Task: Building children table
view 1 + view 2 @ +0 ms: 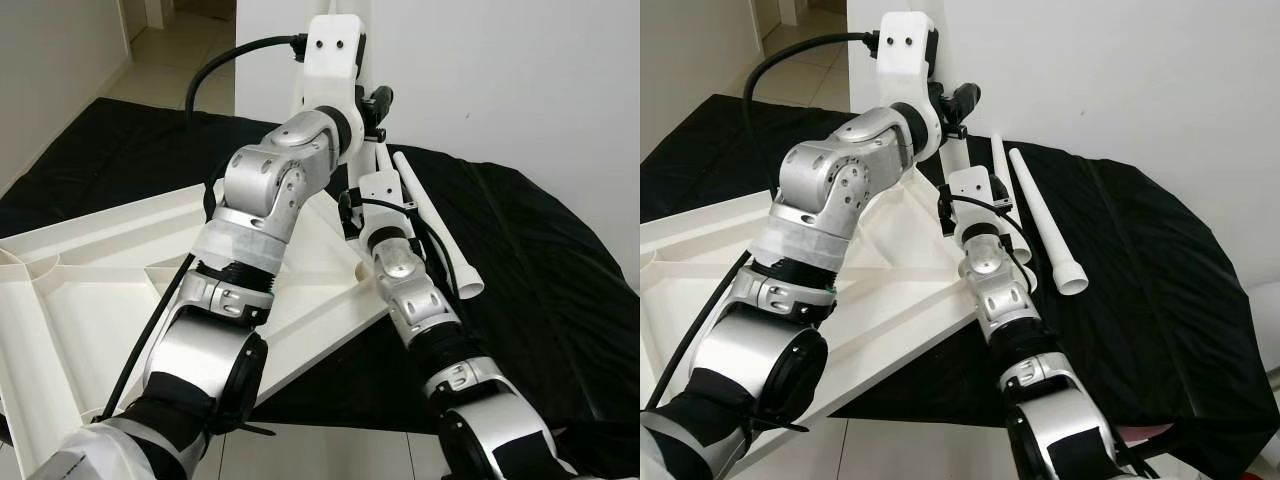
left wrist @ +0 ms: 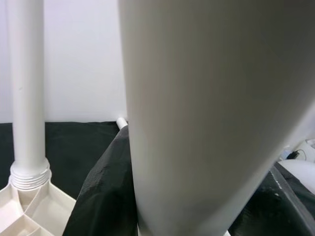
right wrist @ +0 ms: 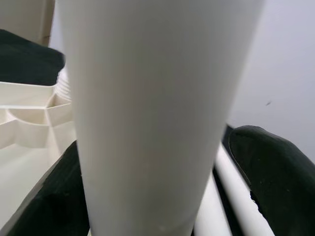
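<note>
White ribbed tabletop lies upside down (one leg screwed upright).

The tabletop is smooth white plastic with a slight sheen. The legs are matt white plastic tubes. The cloth is black, matt and creased. The floor is glossy pale tile.

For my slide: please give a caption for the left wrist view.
White table leg fills the foreground; a second leg stands screwed into the overturned tabletop.
</note>
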